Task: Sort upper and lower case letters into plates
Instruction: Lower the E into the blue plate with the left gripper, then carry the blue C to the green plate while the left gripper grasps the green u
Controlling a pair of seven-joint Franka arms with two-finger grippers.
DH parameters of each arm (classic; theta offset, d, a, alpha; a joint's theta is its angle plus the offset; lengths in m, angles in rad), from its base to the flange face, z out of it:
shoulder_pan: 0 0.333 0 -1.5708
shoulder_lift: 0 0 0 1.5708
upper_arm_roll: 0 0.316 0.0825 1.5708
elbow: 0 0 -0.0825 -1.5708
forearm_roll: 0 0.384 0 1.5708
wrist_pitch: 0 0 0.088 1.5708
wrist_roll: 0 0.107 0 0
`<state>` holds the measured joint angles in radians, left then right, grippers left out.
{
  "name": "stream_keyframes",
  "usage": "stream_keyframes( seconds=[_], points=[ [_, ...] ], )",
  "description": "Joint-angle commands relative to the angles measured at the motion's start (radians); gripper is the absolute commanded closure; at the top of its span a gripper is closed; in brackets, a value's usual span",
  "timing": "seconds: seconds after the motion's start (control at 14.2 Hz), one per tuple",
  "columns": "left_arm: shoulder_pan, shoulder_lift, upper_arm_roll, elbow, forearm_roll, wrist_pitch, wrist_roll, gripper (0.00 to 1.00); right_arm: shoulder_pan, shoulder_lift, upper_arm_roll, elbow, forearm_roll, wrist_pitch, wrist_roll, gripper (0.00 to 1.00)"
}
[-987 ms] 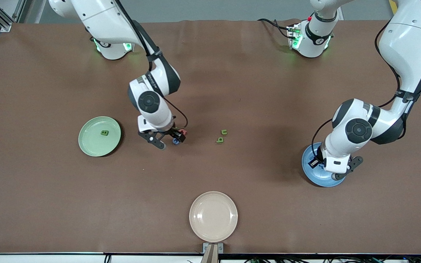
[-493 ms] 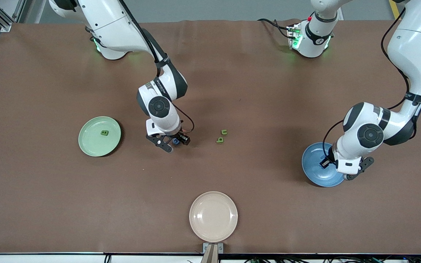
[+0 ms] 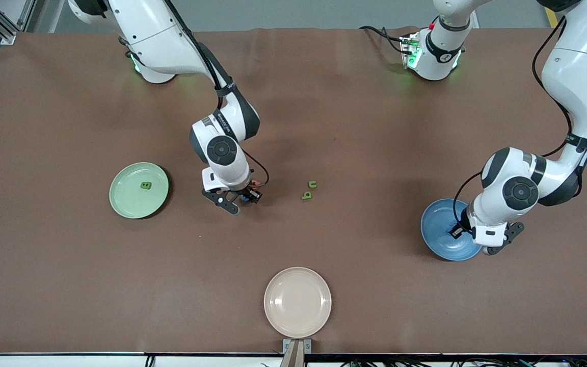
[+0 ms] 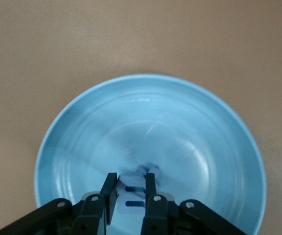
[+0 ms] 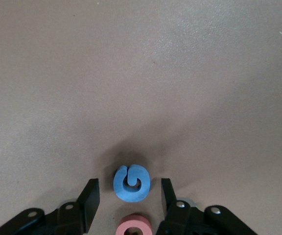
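Right gripper (image 5: 126,196) is down at the surface (image 3: 324,102), centre-left of the front view, fingers (image 5: 89,196) apart either side of a blue letter (image 5: 131,183), not touching it, a pink letter (image 5: 133,226) just beside. Left gripper (image 4: 131,196), lower right of the front view, hangs over the sky blue plate (image 3: 438,239), fingers clamped on a pale blue letter (image 4: 131,196). Mint green plate (image 3: 128,201) at mid-left holds a green letter (image 3: 145,185). Two green letters (image 3: 309,189) lie at centre. Cream plate (image 3: 297,302) sits bottom centre.
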<state>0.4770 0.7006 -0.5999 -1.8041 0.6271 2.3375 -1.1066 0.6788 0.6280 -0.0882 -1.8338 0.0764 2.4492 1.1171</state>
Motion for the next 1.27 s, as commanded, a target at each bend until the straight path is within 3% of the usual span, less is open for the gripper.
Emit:
stream_keyframes(
  seconds=[0.0,0.14,0.21,0.28,0.42,0.49,0.78,1.2],
  points=[
    [-0.005,0.039,0.005,0.043,0.011,0.028,-0.018,0.96,-0.001,0.018,0.002,0.011,-0.02,0.02,0.012,0.44],
    [-0.008,0.039,0.005,0.043,0.008,0.028,-0.027,0.96,-0.001,0.024,0.001,0.011,-0.02,0.027,0.012,0.5],
    [-0.008,0.042,0.005,0.043,0.013,0.028,-0.035,0.9,-0.004,0.024,0.001,0.011,-0.021,0.027,0.012,0.58],
    [-0.008,0.042,0.005,0.045,0.016,0.028,-0.035,0.76,-0.004,0.024,0.001,0.011,-0.021,0.027,0.012,0.72],
    [-0.012,0.046,0.005,0.045,0.009,0.028,-0.073,0.17,-0.005,0.022,0.001,0.011,-0.021,0.027,0.012,0.93],
    [-0.012,0.046,0.005,0.04,0.019,0.026,-0.102,0.0,-0.007,0.021,0.001,0.011,-0.021,0.025,0.012,0.99],
    [-0.012,0.004,-0.017,0.04,0.014,-0.035,-0.116,0.0,-0.045,-0.017,-0.004,-0.004,-0.026,-0.011,-0.069,1.0],
    [-0.04,-0.032,-0.211,0.019,0.009,-0.21,-0.22,0.0,-0.195,-0.207,-0.004,-0.214,-0.027,-0.004,-0.341,1.0]
  ],
)
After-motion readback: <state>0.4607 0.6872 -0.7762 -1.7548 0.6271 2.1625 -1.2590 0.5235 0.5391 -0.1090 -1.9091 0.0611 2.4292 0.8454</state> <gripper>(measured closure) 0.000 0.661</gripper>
